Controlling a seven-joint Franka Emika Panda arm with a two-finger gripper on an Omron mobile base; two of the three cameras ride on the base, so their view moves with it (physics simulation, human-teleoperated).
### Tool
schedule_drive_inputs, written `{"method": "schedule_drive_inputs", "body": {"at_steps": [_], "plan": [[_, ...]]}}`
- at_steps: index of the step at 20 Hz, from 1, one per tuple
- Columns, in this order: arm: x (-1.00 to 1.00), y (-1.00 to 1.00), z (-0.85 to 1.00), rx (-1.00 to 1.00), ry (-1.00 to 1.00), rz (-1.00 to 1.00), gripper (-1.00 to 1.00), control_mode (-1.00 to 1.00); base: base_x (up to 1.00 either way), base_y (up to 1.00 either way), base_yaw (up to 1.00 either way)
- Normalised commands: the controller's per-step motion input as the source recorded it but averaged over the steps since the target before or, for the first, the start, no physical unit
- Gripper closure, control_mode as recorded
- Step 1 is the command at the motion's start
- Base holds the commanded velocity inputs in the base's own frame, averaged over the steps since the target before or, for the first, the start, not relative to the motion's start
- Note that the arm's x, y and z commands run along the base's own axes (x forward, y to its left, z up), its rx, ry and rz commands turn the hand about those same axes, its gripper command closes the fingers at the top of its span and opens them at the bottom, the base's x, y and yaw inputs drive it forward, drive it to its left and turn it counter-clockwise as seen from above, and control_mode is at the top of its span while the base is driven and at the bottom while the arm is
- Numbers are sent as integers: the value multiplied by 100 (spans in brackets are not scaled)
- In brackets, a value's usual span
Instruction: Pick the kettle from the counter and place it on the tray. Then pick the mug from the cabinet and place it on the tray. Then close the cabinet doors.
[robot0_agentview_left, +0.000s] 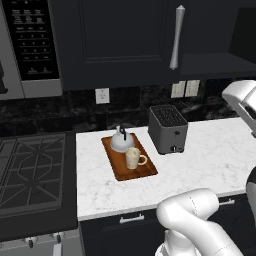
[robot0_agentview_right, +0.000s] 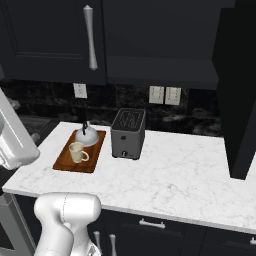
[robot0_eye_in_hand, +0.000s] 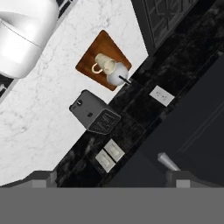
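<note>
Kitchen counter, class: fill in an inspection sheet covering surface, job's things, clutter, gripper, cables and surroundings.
Surface: white marble counter.
Job's things: kettle and mug both stand on the tray; left cabinet door shut, right door swung open.
Clutter: toaster beside the tray.
Gripper: fingertips apart, holding nothing.
Cables: nothing seen.
Surroundings: stovetop, microwave, wall sockets.
</note>
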Motion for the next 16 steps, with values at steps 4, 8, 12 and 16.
{"method": "schedule_drive_inputs", "body": {"at_steps": [4, 8, 12, 16], "plan": [[0, -40, 4, 0, 0, -1, -100, -100, 0, 0, 0], [0, -37, 3, 0, 0, -1, -100, -100, 0, 0, 0], [0, -38, 2, 0, 0, -2, -100, -100, 0, 0, 0], [0, -47, 4, 0, 0, -7, -100, -100, 0, 0, 0]]}}
